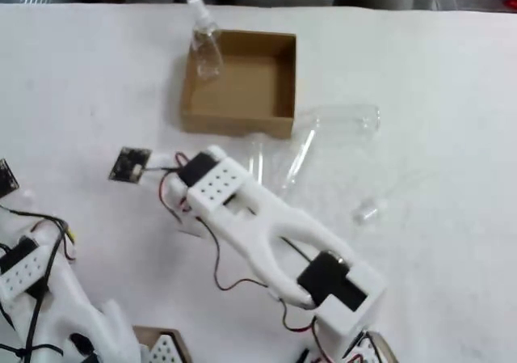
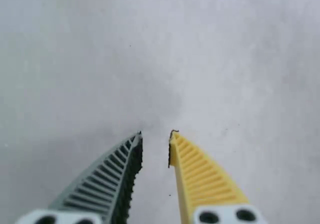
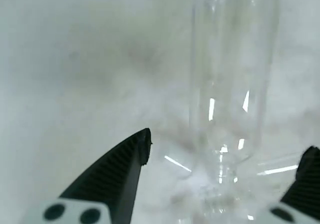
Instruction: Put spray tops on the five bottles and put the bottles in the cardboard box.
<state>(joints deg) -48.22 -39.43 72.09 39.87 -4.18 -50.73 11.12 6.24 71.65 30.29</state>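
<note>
Black fingers [image 3: 120, 176] of the right gripper [image 3: 228, 148] stood wide apart and gripped nothing. Between them a clear bottle [image 3: 230, 74] lay on its side on the white table [image 3: 75, 59], with its narrow neck end toward the gripper and its body running away from it. Neither finger touched the bottle. Whether the neck carried a top could not be told.

The left gripper [image 2: 155, 135] had one grey finger [image 2: 107, 184] and one yellow finger [image 2: 200, 179]. Their tips were only a narrow gap apart, with nothing between them, above bare table.

In the high view, the right arm [image 1: 266, 225] stretched from the near right edge toward the middle of the table and ended just in front of the cardboard box [image 1: 238, 124]. The left arm [image 1: 40, 286] sat at the near left corner, well apart from the box.

The box stood open-topped near the far edge of the table. A topped bottle [image 1: 206, 52] stood upright and appeared to be inside the box at its far left corner, against the left wall. Its spray top [image 1: 196, 6] rose above the rim. A second clear bottle [image 1: 343, 123] lay on its side on the table, just beside the box's front right corner. A small clear piece [image 1: 365, 213] lay farther right and nearer, apart from both the bottles and the box. What it was could not be told.
</note>
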